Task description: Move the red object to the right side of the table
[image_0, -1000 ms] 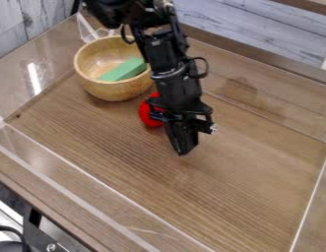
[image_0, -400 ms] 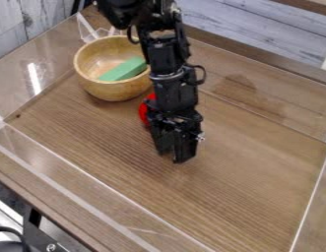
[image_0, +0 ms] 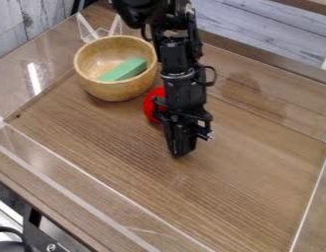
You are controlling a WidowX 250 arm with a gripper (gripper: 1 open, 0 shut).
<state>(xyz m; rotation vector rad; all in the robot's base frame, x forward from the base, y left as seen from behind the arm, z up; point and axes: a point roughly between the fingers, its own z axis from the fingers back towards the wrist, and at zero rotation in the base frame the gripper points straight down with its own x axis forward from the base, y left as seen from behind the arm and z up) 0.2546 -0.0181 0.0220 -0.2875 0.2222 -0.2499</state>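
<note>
Red object (image_0: pixel 155 106): a small red item lying on the wooden table (image_0: pixel 99 148), near the middle of the surface and just to the right of the bowl. Only its left portion shows; the rest is hidden behind the black arm, so its shape and exact kind cannot be made out.

Gripper (image_0: pixel 182 148): black, pointing steeply down at the table, its tips just nearer the camera than the red object. The fingers read as close together, almost a single dark wedge, and nothing red appears between them. Whether a narrow gap remains, and whether the tips touch the table, cannot be told from this angle.

Progress: judged from the layout, the red object sits about mid-table, well apart from the right edge, and does not appear to be held. The grasp, the carry to the right and the release all seem to remain.

Surroundings: a tan wooden bowl (image_0: pixel 115 67) holding a green object (image_0: pixel 126 69) stands at far left. A clear raised border (image_0: pixel 73 172) frames the table, and pale planks lie beyond. The arm's upper part is cut off at the top edge.
</note>
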